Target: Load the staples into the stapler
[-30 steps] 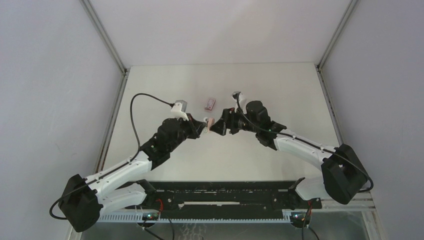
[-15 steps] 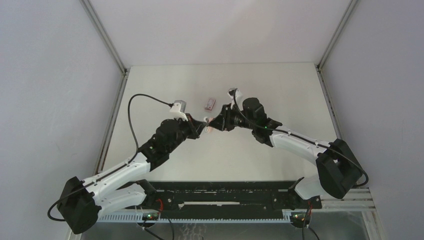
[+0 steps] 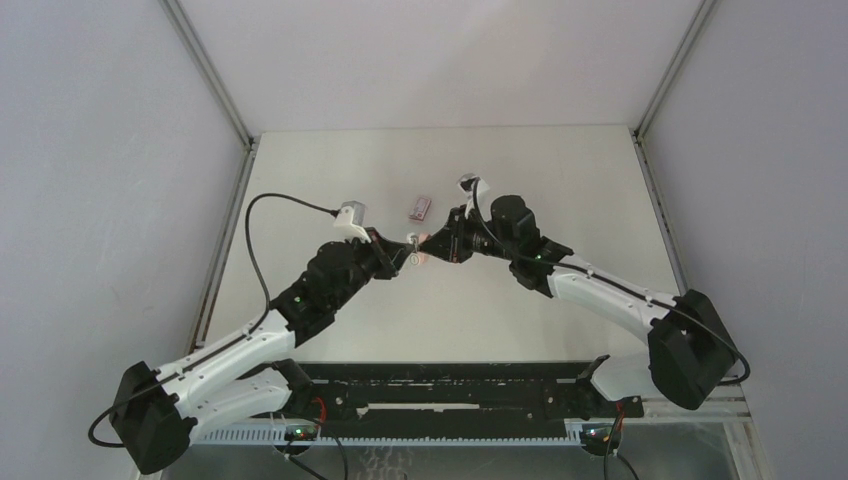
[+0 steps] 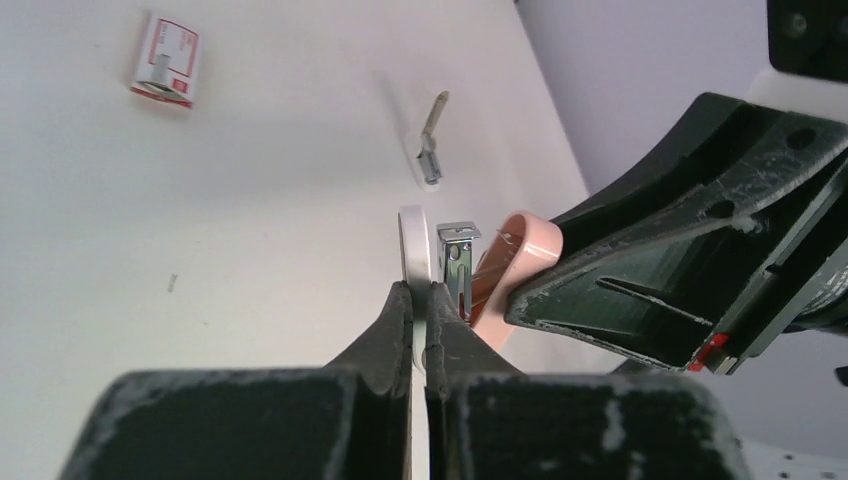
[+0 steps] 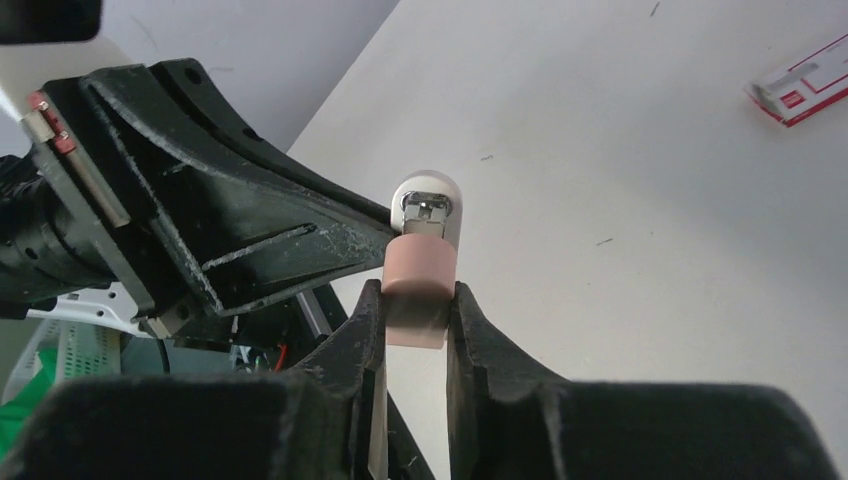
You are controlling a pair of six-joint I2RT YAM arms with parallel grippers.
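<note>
A mini stapler (image 3: 415, 245) hangs above the table's middle, swung open between both grippers. My left gripper (image 4: 421, 300) is shut on its white base (image 4: 412, 235), the metal magazine (image 4: 458, 250) standing beside it. My right gripper (image 5: 415, 300) is shut on the pink top cover (image 5: 420, 275), both pads touching its sides. The pink-red staple carton (image 4: 165, 61) lies on the table beyond, a grey strip showing on it. A thin silvery-grey strip (image 4: 432, 150), seemingly staples, lies loose on the table past the stapler.
The carton (image 3: 421, 206) sits just behind the two grippers in the top view and at the upper right in the right wrist view (image 5: 800, 88). The white table (image 3: 560, 180) is walled at the back and both sides.
My right gripper has risen slightly at the stapler and closed on its pink cover. The left gripper kept its hold on the white base and shifted slightly.
</note>
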